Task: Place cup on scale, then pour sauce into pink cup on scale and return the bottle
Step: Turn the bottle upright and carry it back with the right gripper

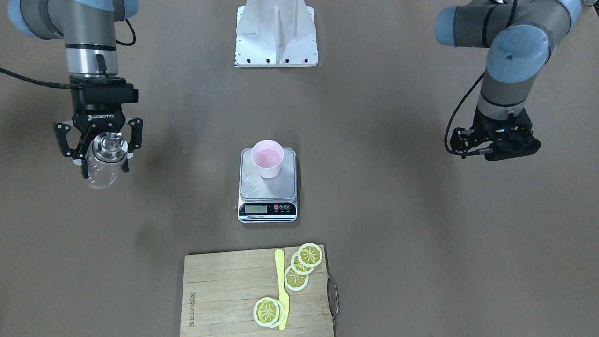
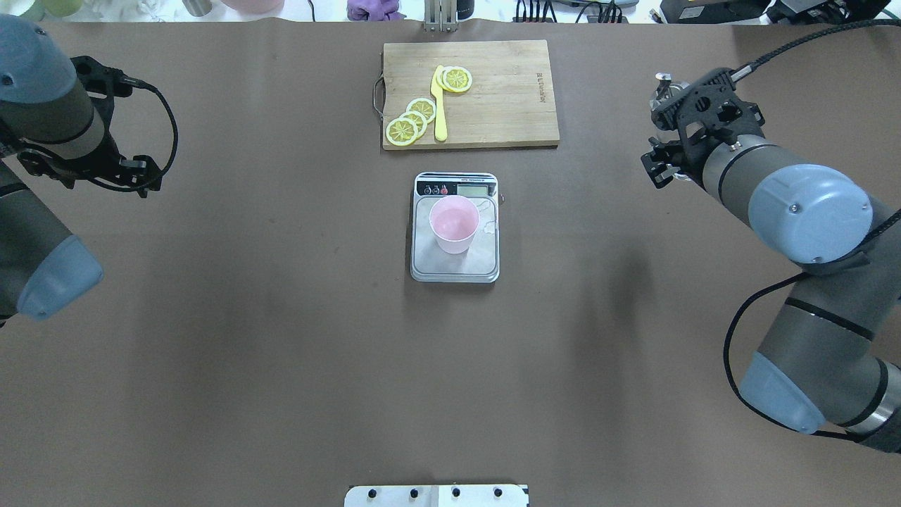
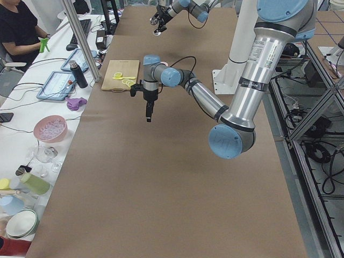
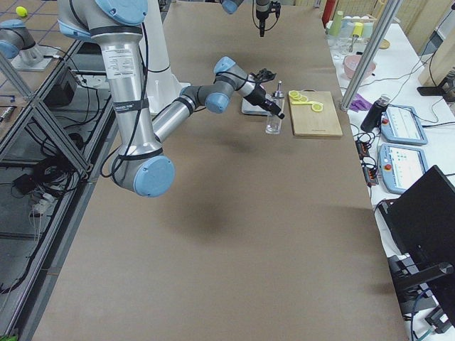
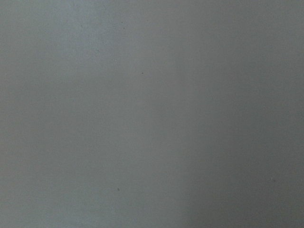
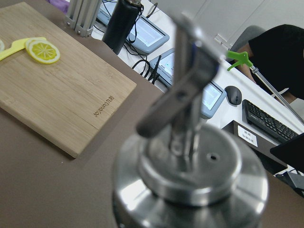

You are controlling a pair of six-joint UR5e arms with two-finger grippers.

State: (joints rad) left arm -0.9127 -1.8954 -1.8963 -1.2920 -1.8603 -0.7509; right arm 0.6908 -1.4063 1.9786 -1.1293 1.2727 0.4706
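Overhead, front views oppose, steep — share scale (image 1: 276, 187); side views distant; wrist cameras close.

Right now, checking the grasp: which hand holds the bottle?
The right hand, shut around the bottle off to the scale's side; the left hand carries nothing.

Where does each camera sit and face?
Front-facing: across table, facing robot base; right gripper grips bottle.
Overhead: behind robot, looking down; left arm, right arm.
Exterior left: left end; left arm near.
Exterior right: right end; right arm near.
Left wrist: blank grey surface.
Right wrist: bottle cap, cutting board.
Front, overhead share cup on scale.
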